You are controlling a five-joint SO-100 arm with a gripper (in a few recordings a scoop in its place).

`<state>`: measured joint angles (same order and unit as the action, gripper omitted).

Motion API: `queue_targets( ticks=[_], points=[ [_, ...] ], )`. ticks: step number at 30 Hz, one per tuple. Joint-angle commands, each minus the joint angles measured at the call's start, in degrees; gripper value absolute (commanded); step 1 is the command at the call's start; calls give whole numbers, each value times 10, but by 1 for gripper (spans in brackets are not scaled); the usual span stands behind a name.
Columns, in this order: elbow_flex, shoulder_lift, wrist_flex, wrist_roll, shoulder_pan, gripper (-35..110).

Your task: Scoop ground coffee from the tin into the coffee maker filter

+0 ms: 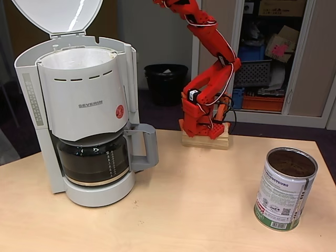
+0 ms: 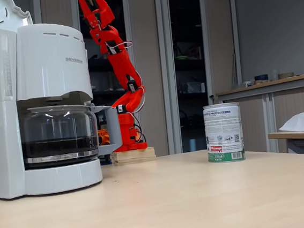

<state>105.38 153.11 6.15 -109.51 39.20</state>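
Observation:
The tin [image 1: 285, 190] stands upright and open at the table's right, with dark brown ground coffee [image 1: 292, 163] filling it almost to the rim. In the low fixed view the tin [image 2: 224, 133] stands right of the machine. The grey-white SEVERIN coffee maker [image 1: 84, 113] stands at the left with its lid up. The white paper coffee maker filter [image 1: 79, 58] lines its round basket. The red arm [image 1: 210, 68] rises from a wooden block on the table's back edge and runs out of the top of both fixed views, so its gripper is out of frame.
A glass carafe [image 1: 94, 157] with a grey handle sits under the basket and holds dark liquid. A black waste bin [image 1: 165, 81] stands on the floor behind the table. Open wooden tabletop [image 1: 194, 210] lies between the machine and the tin.

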Motion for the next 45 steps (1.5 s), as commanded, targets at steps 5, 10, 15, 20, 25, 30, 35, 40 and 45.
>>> queue_targets(
  ticks=[5, 10, 15, 20, 25, 30, 35, 40, 45],
  points=[
    [-62, 49, 199, 413, -136, 0],
    [-43, 93, 291, 570, -253, 0],
    [-12, 152, 403, 699, -388, 0],
    [47, 219, 509, 767, -534, 0],
    [124, 282, 578, 812, -650, 0],
    [163, 313, 627, 835, -759, 0],
    [182, 323, 666, 842, -826, 0],
    [198, 334, 696, 856, -854, 0],
    [199, 316, 733, 847, -856, 0]
  ],
)
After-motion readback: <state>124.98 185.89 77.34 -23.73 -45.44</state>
